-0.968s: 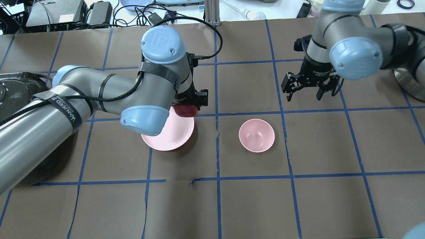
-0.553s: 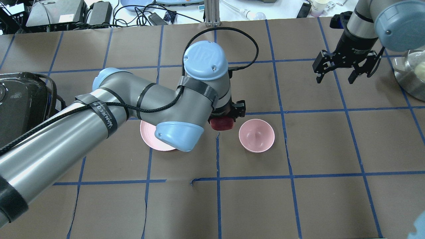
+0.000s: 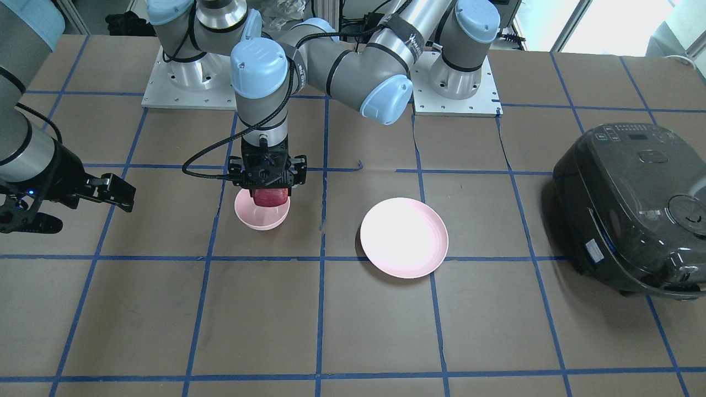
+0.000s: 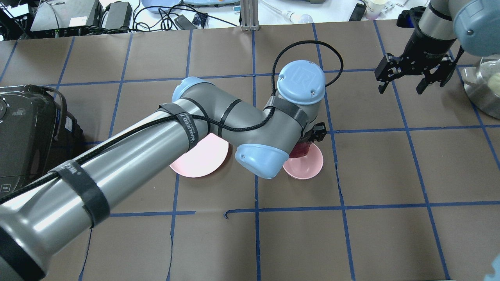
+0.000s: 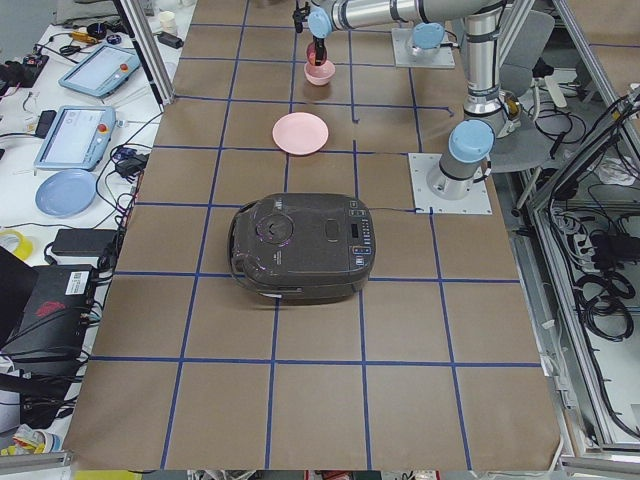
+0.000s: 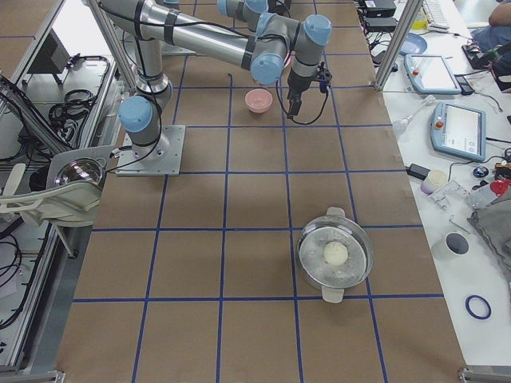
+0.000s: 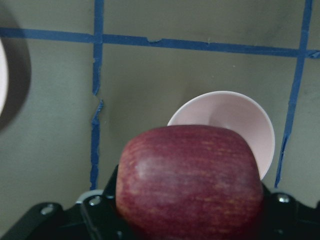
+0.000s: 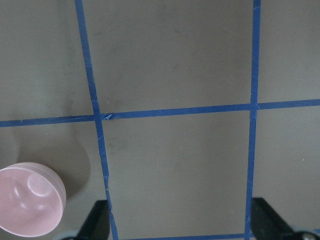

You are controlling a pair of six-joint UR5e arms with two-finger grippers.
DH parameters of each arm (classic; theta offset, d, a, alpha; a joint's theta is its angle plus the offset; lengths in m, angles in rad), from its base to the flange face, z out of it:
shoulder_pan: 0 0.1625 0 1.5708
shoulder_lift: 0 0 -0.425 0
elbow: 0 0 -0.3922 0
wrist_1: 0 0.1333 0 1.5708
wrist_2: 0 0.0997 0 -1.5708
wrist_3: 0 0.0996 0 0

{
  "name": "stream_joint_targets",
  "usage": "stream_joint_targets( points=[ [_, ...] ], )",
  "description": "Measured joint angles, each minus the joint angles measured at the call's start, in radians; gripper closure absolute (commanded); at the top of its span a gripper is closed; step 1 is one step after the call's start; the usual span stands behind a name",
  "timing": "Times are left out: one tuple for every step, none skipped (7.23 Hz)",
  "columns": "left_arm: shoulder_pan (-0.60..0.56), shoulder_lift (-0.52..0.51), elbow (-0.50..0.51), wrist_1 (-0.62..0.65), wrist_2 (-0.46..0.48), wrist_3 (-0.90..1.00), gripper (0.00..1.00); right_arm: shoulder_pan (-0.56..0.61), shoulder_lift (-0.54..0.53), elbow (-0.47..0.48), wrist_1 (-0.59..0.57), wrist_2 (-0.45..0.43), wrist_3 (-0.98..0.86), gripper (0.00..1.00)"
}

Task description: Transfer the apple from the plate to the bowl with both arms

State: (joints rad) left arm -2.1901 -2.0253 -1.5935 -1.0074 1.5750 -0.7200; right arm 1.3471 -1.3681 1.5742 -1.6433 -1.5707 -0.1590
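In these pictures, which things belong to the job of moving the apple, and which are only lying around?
Belong to the job: apple, held in the left tool above the bowl; plate, bare; right tool, open, away to the side.

Only lying around: rice cooker; metal pot with lid; blue dish on the side bench.

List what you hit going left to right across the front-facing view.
right gripper → bowl → plate → rice cooker. The apple and left gripper sit directly over the bowl, so they are not ordered separately.
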Motion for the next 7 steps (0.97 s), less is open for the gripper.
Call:
stream_joint_targets(
  points=[
    [-0.019, -0.038, 0.022, 0.0, 0.017, -0.021, 0.87, 0.0, 0.0, 0.001, 0.0, 0.0, 0.001, 0.0],
    [-0.039, -0.063, 0.031, -0.001, 0.038, -0.042, 0.87, 0.0, 0.0, 0.002, 0.0, 0.0, 0.001, 0.0],
    [-0.052, -0.079, 0.034, 0.0, 0.05, -0.053, 0.76, 0.0, 0.0, 0.002, 0.0, 0.0, 0.001, 0.0],
    [-0.058, -0.091, 0.034, 0.001, 0.054, -0.058, 0.5, 0.0, 0.0, 0.003, -0.001, 0.0, 0.001, 0.0],
    [-0.061, -0.098, 0.034, 0.002, 0.055, -0.057, 0.21, 0.0, 0.0, 0.002, -0.001, 0.0, 0.001, 0.0],
    [-0.061, -0.103, 0.033, 0.005, 0.056, -0.052, 0.09, 0.0, 0.0, 0.001, -0.002, 0.0, 0.001, 0.0],
    [-0.062, -0.105, 0.03, 0.012, 0.057, -0.048, 0.0, 0.0, 0.0, -0.001, -0.005, 0.0, 0.001, 0.0]
  ],
)
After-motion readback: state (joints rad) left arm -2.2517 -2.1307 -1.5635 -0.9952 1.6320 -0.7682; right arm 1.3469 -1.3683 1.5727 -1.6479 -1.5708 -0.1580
